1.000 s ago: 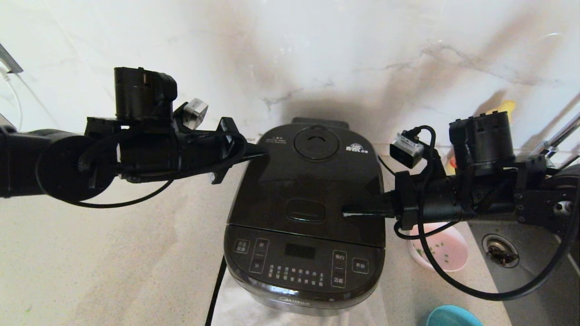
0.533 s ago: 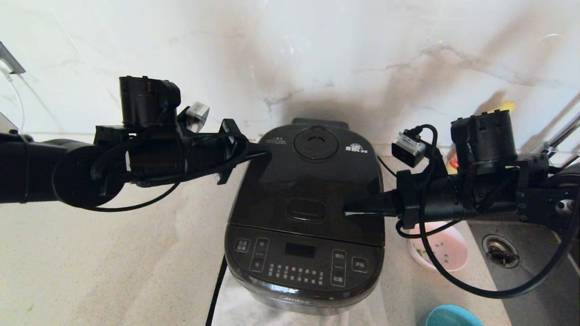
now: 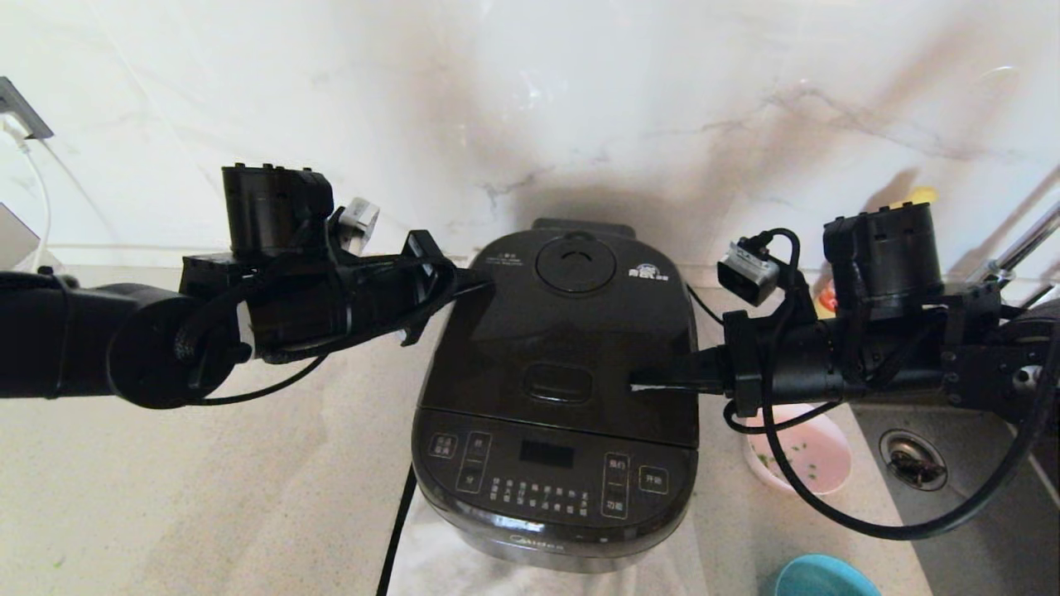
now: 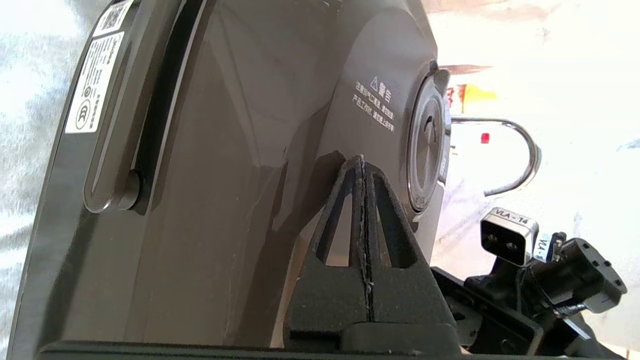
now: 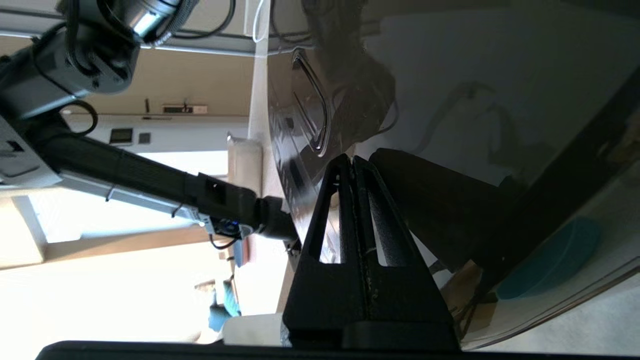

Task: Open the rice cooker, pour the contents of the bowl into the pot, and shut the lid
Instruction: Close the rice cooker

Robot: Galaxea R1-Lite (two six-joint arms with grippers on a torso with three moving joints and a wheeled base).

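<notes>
Head view: the rice cooker [image 3: 555, 397] sits mid-counter [image 3: 207, 497], its lid [image 3: 563, 331] down. The right tool [image 3: 633, 385], pinched shut and empty, points beside the lid's release button [image 3: 559, 383], likely to press it; the left tool [image 3: 489, 281], also shut, braces the lid's rear corner.

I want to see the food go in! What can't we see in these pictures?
- The pot: hidden in every view under the shut lid of the rice cooker.
- The pink bowl: partly hidden in the head view by the right arm and its cable.
- The blue bowl: cut off by the head view's bottom edge.
- The panel's button labels: too small to read in the head view.
</notes>
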